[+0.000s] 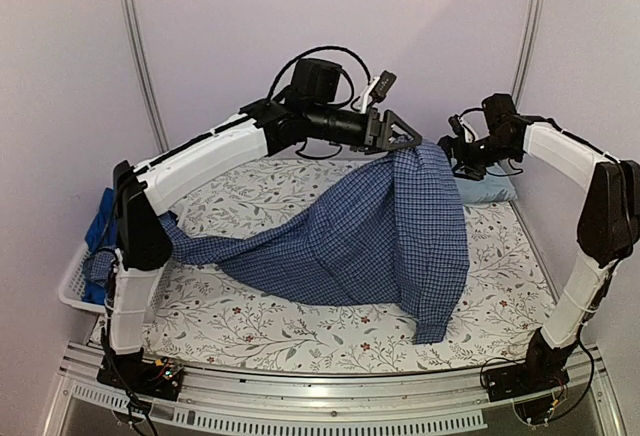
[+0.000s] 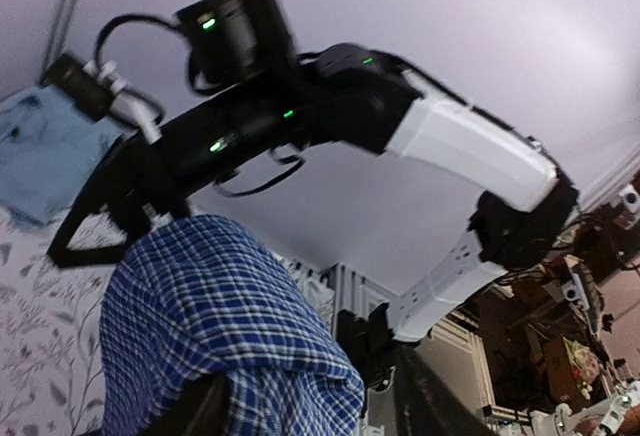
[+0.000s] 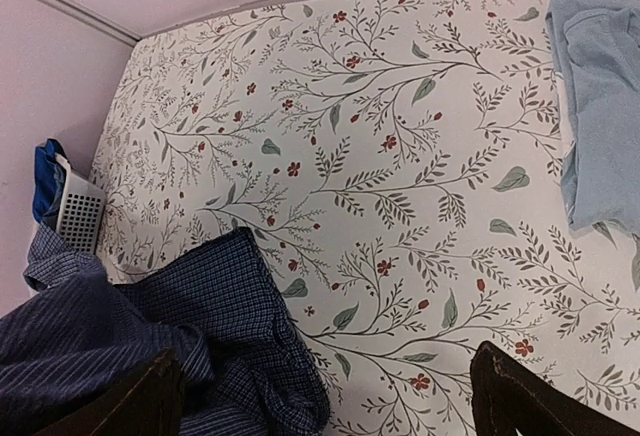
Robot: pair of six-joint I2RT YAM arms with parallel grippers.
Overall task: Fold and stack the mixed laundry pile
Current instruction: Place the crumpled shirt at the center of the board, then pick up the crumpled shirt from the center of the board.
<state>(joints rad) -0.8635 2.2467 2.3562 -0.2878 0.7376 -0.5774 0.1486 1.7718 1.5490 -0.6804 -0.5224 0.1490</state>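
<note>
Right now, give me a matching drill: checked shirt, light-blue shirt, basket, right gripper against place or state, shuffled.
1 checked shirt
2 light-blue shirt
3 basket
4 right gripper

A open, empty
B at the table's left edge
C lying at the table's far right
D one end up at the left gripper, the rest trailing onto the table

Pairs: 1-D, 2-C, 3-B, 4-A
</note>
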